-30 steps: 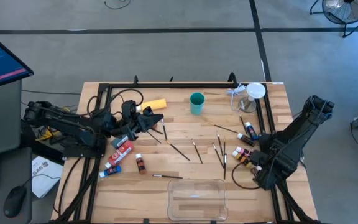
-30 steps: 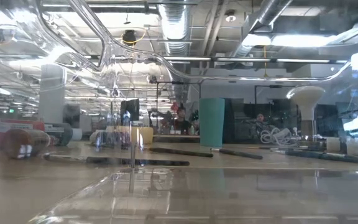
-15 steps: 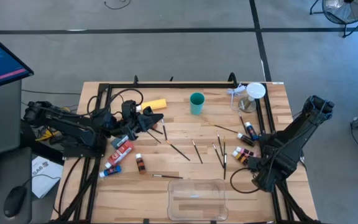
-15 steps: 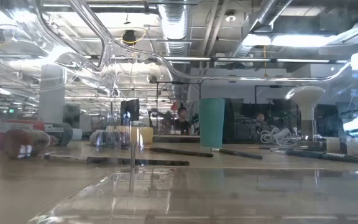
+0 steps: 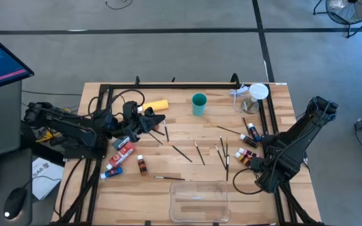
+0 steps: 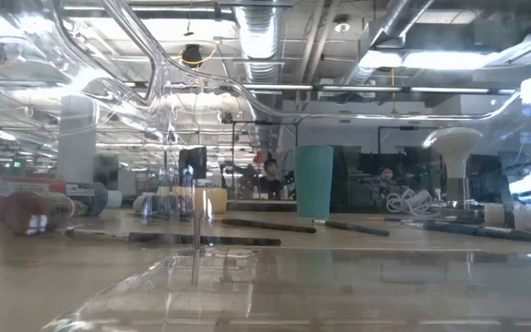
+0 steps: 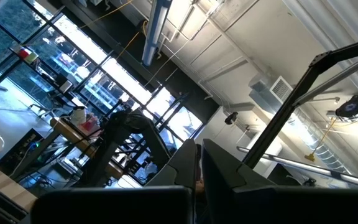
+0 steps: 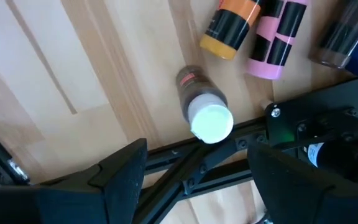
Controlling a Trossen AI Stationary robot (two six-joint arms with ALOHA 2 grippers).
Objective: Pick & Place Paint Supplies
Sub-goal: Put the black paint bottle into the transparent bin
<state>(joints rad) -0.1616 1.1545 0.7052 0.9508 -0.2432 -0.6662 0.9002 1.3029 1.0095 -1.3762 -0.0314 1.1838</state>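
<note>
Several thin dark brushes (image 5: 197, 150) lie on the wooden table's middle. A yellow bottle (image 5: 156, 105), a red tube (image 5: 125, 150), a blue tube (image 5: 113, 171) and a brown bottle (image 5: 142, 165) lie at the left. My left gripper (image 5: 160, 122) hovers there, shut and empty, tilted upward (image 7: 197, 167). At the right edge lie several small bottles (image 5: 249, 154). My right gripper (image 5: 257, 167) points down over them, open (image 8: 207, 168), with a white-capped bottle (image 8: 205, 111) just ahead of its fingers, untouched.
A teal cup (image 5: 198, 103) stands at the far middle and a clear plastic tray (image 5: 198, 199) at the near edge. Black frame bars (image 8: 229, 149) run beside the right-hand bottles, where orange (image 8: 232, 23) and pink (image 8: 277, 37) ones lie. Cables and a white lamp (image 5: 256, 93) sit far right.
My right gripper has turned a little about its own downward line above the right-hand bottles and stays open. Nothing on the table has moved.
</note>
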